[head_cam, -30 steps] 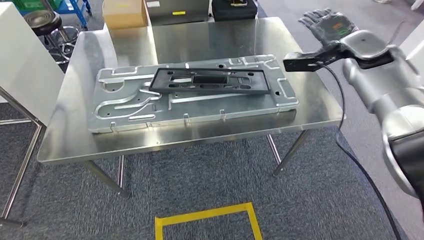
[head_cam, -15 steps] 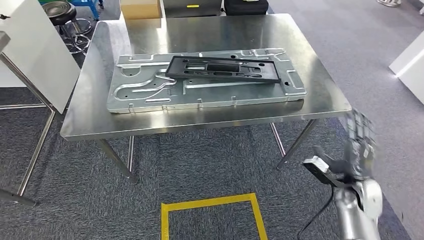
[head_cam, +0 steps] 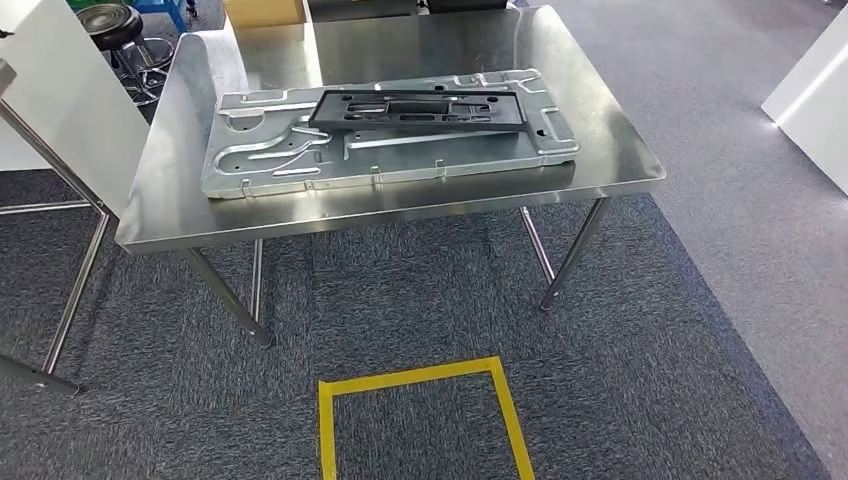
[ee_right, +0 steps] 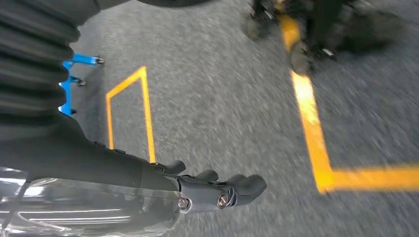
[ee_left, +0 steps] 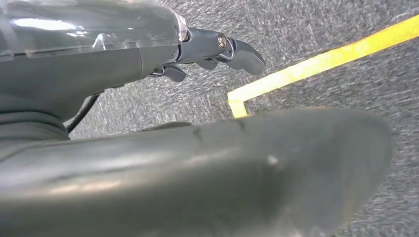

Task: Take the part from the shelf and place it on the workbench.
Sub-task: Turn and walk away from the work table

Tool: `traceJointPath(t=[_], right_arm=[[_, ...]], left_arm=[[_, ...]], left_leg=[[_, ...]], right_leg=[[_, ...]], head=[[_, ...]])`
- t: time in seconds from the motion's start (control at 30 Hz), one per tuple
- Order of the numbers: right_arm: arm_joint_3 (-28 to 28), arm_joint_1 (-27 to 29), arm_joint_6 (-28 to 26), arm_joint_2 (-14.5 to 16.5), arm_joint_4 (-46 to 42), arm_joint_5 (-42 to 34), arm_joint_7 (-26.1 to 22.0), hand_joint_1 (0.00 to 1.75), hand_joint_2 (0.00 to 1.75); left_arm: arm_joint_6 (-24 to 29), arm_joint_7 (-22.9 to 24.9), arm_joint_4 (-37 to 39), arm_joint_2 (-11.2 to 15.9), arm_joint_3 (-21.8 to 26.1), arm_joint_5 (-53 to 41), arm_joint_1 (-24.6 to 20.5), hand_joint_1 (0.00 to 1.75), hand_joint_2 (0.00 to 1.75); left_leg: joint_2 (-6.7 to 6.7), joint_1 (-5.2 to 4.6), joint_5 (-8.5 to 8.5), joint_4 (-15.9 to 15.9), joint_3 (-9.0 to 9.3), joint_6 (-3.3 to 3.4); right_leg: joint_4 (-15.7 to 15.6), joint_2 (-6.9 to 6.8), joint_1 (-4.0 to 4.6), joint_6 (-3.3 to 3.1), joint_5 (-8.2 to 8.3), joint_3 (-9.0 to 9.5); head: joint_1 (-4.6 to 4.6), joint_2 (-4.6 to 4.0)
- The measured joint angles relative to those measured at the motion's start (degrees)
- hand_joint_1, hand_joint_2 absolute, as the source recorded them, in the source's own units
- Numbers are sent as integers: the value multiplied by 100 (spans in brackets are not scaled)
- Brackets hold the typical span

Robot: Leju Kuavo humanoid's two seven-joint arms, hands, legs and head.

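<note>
Dark grey left robot hand (ee_left: 217, 52) seen in left wrist view, hanging over grey carpet (ee_left: 316, 29); fingers (ee_left: 244, 54) loosely extended, nothing held, released. Yellow floor tape (ee_left: 316, 61) visible beyond the fingertips, forming a corner. Large blurred dark body part across the lower picture, left out of record.

Dark grey right robot hand (ee_right: 217, 190) seen in right wrist view, likewise over carpet; fingers (ee_right: 247, 185) slightly bent and apart, nothing held, released. Yellow tape outline (ee_right: 146, 113) on the floor beyond the hand; a second yellow tape line (ee_right: 309, 118) further off, bending into a corner. Blue frame with castors (ee_right: 74, 79) near the ribbed wrist cover. Picture motion-blurred; dark shapes at the far end not identifiable.

Head view: stainless steel counter (head_cam: 620, 150) ahead, standing on metal legs. Large stamped metal plate (head_cam: 290, 165) lying flat on the counter. Black part (head_cam: 420, 108), a flat rectangular frame with slots, resting on top of the plate, towards its far side. Yellow tape square (head_cam: 420, 380) on the carpet in front of the counter. White panel (head_cam: 60, 90) on a metal stand at left, black stool (head_cam: 105, 20) behind it. Cardboard box (head_cam: 262, 10) beyond the far counter edge. White object (head_cam: 810, 85) at right, on the smoother grey floor.
</note>
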Motion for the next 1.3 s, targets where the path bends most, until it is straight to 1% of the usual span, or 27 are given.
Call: traceJointPath(t=[0.07, 0.13, 0.17, 0.2, 0.27, 0.3, 0.37, 0.4, 0.43, 0.5, 0.53, 0.57, 0.63, 0.67, 0.77, 0.8, 0.83, 0.87, 0.93, 1.0, 1.03, 1.1, 1.13, 1.17, 1.2, 1.27, 1.3], right_arm=[[-43, 4, 81, -12, 107, 19, -22, 0, 175], [-117, 9, 83, -26, 183, -82, -182, 0, 175], [-165, 13, 74, -32, 216, -151, -265, 0, 175], [-215, 15, 47, -37, 246, -205, -328, 0, 175], [-292, 14, -89, -38, 298, -260, -401, 0, 175], [-328, 13, -196, -37, 317, -295, -425, 0, 175], [-429, 10, -405, -36, 350, -432, -480, 0, 87], [-492, 7, -476, -34, 364, -522, -517, 0, 44], [-557, 1, -509, -33, 375, -608, -568, 0, 44], [-663, -21, -489, -31, 392, -720, -676, 0, 131], [-704, -32, -462, -30, 401, -741, -717, 0, 175], [-736, -38, -439, -28, 410, -743, -742, 0, 175], [-775, -40, -425, -14, 436, -716, -760, 0, 175], [-784, -41, -428, -8, 445, -693, -762, 0, 175], [-793, -33, -433, -2, 458, -652, -753, 0, 175], [-798, -29, -433, -2, 462, -650, -735, 0, 175], [-803, -27, -431, -1, 467, -650, -711, 0, 175], [-809, -27, -427, 0, 473, -651, -689, 0, 175], [-817, -30, -411, 5, 484, -646, -674, 0, 87], [-819, -34, -381, 20, 489, -630, -702, 0, 0], [-819, -35, -361, 28, 491, -624, -721, 0, 0], [-820, -26, -334, 40, 493, -628, -721, 0, 87], [-820, -20, -338, 42, 494, -630, -690, 0, 131], [-820, -14, -348, 44, 495, -629, -650, 0, 175], [-820, -5, -362, 45, 495, -623, -602, 0, 175], [-821, 4, -404, 47, 496, -598, -539, 0, 175], [-821, 8, -422, 47, 497, -582, -521, 0, 131]], left_arm=[[-19, 43, 0, 17, -8, -32, 13, 0, 0], [-28, 56, 0, 28, -8, -38, 15, 0, 0], [-30, 54, 0, 33, -10, -42, 13, 0, 0], [-33, 53, 0, 39, -14, -50, 14, 0, 0], [-38, 63, 0, 50, -35, -84, 25, 0, 0], [-39, 73, 0, 53, -49, -102, 32, 0, 0], [-40, 88, 0, 55, -79, -124, 38, 0, 0], [-39, 86, 0, 55, -92, -127, 38, 0, 0], [-38, 77, 0, 55, -104, -128, 37, 0, 0], [-34, 50, 0, 55, -126, -133, 35, 0, 0], [-33, 39, 0, 55, -134, -137, 34, 0, 0], [-33, 31, 0, 55, -140, -142, 33, 0, 0], [-32, 23, 0, 56, -146, -155, 38, 0, 0], [-31, 20, 0, 57, -148, -161, 44, 0, 0], [-29, 18, 0, 61, -153, -179, 59, 0, 0], [-29, 18, 0, 62, -155, -183, 60, 0, 0], [-29, 22, 0, 62, -156, -188, 60, 0, 0], [-29, 28, 0, 64, -159, -192, 58, 0, 0], [-29, 51, -1, 70, -168, -206, 52, 0, 0], [-32, 96, -2, 76, -191, -233, 40, 0, 0], [-37, 127, -2, 78, -206, -248, 37, 0, 0], [-57, 194, -2, 78, -232, -267, 53, 0, 0], [-69, 220, -2, 78, -241, -276, 62, 0, 0], [-78, 239, -2, 77, -247, -283, 68, 0, 0], [-82, 253, -2, 76, -251, -289, 72, 0, 0], [-85, 279, -2, 75, -257, -289, 78, 0, 0], [-85, 292, -2, 75, -259, -281, 85, 0, 0]], left_leg=[[11, -28, -96, -257, 125, 103], [55, -22, 33, -258, 31, 199], [74, -11, 115, -270, -39, 240], [92, -1, 197, -275, -124, 265], [110, -3, 350, -266, -319, 277], [122, -5, 425, -254, -421, 268], [140, -5, 562, -212, -632, 238], [144, -4, 623, -181, -736, 219], [145, -5, 674, -148, -823, 198], [146, -15, 761, -96, -927, 139], [149, -14, 806, -87, -949, 104], [154, -9, 857, -90, -966, 64], [147, 11, 846, -51, -1040, -7], [136, 19, 686, 70, -1110, -35], [116, 36, -171, 1011, -1381, -89], [116, 37, -310, 1355, -1425, -101], [115, 37, -304, 1575, -1403, -107], [115, 37, -171, 1615, -1291, -105], [113, 35, 126, 1093, -766, -71], [109, 13, 42, 208, -135, -15], [107, 1, -59, -93, 44, 20], [113, -13, -87, -285, 82, 100], [125, -8, -21, -293, 31, 145], [136, 0, 56, -301, -35, 191], [146, 13, 142, -314, -119, 227], [153, 16, 296, -308, -307, 260], [157, 15, 371, -298, -405, 254]], right_leg=[[7, 10, -5, 65, 103, -8], [42, 25, -34, 131, 47, -49], [179, 29, -45, 166, -165, -108], [436, 28, -66, 198, -486, -187], [1179, 22, -94, 269, -1092, -340], [1510, 21, -107, 295, -1189, -364], [1700, 19, -122, 315, -974, -185], [1489, 18, -126, 306, -808, 59], [1090, 17, -126, 283, -744, 412], [171, 17, -100, 215, -892, 1085], [-113, 19, -79, 175, -994, 1263], [-241, 18, -57, 135, -1026, 1305], [-258, -2, -58, 36, -914, 1195], [-265, -18, -65, -14, -837, 1116], [-253, -42, -50, -94, -613, 825], [-235, -43, -41, -97, -542, 715], [-208, -43, -34, -95, -473, 600], [-171, -43, -30, -88, -408, 481], [-79, -38, -28, -61, -299, 268], [11, -32, -15, -13, -207, 126], [31, -35, -13, 18, -158, 95], [16, -39, -17, 90, -41, 70], [23, -31, -26, 124, -47, 45], [97, -20, -35, 155, -168, 3], [284, -10, -44, 187, -414, -62], [976, -6, -78, 248, -1069, -220], [1351, -7, -93, 277, -1265, -272]], head=[[1, 0], [0, 0], [1, 0], [0, 0], [1, 0], [0, 0], [1, 0], [1, 0], [1, 0], [0, 0], [-1, 0], [-1, 0], [0, 0], [-1, 0], [-1, 0], [-1, 0], [-1, 0], [-1, 0], [-1, 0], [-1, 0], [0, 0], [0, 0], [0, 0], [0, 0], [0, 0], [0, 0], [-1, 0]])
